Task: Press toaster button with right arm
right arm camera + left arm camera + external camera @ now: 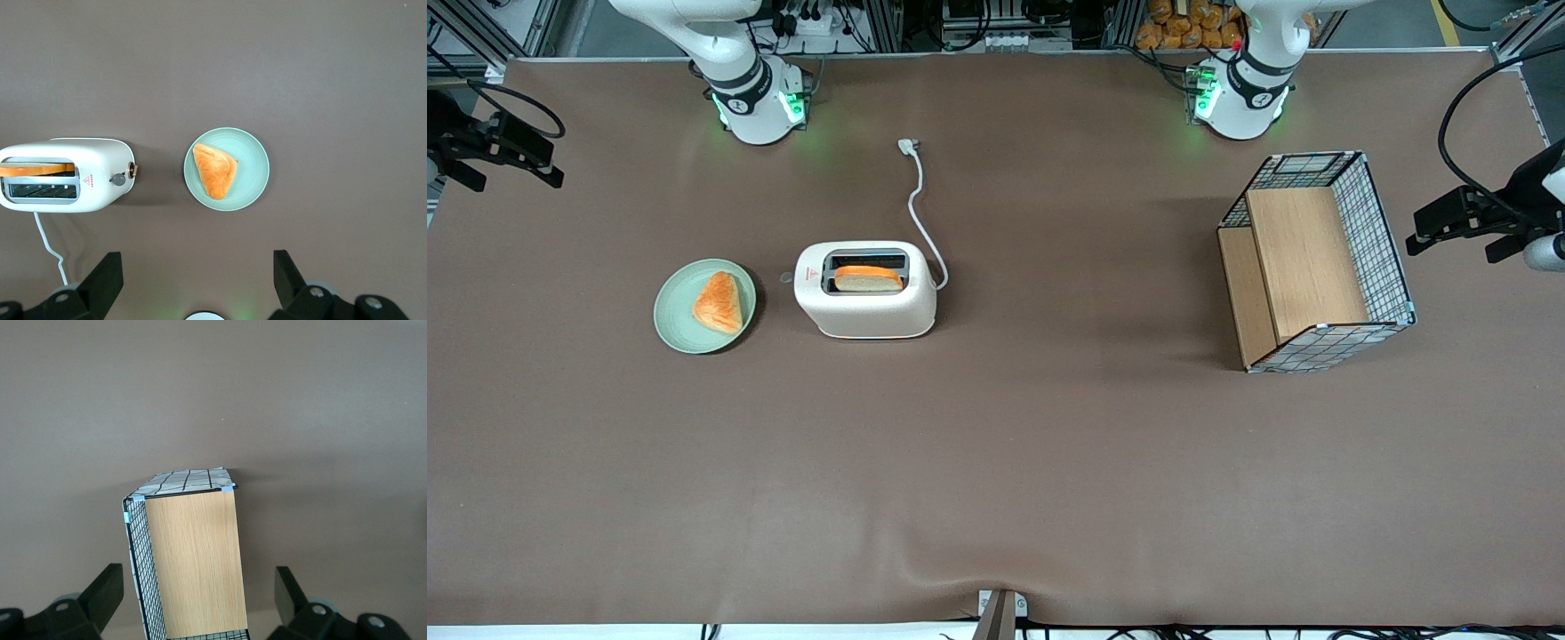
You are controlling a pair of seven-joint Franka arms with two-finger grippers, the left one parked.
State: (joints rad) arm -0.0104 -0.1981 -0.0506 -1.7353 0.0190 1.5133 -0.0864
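The cream-white toaster (867, 307) stands on the brown table with a bread slice (867, 277) in one slot. It also shows in the right wrist view (100, 167). The toaster button (118, 179), a small grey tab, sticks out of the end wall that faces the plate, and shows as a pale nub in the front view (786, 277). My right gripper (197, 257) is open and empty. It hangs high above the table, over the strip between the plate and the working arm's base, well apart from the toaster. In the front view the gripper (511, 178) shows at the frame edge.
A green plate (671, 311) with a piece of toast (719, 302) lies beside the toaster's button end; the plate (257, 170) also shows from the wrist. The white cord (919, 204) runs from the toaster toward the arm bases. A wire-and-wood basket (1383, 240) lies toward the parked arm's end.
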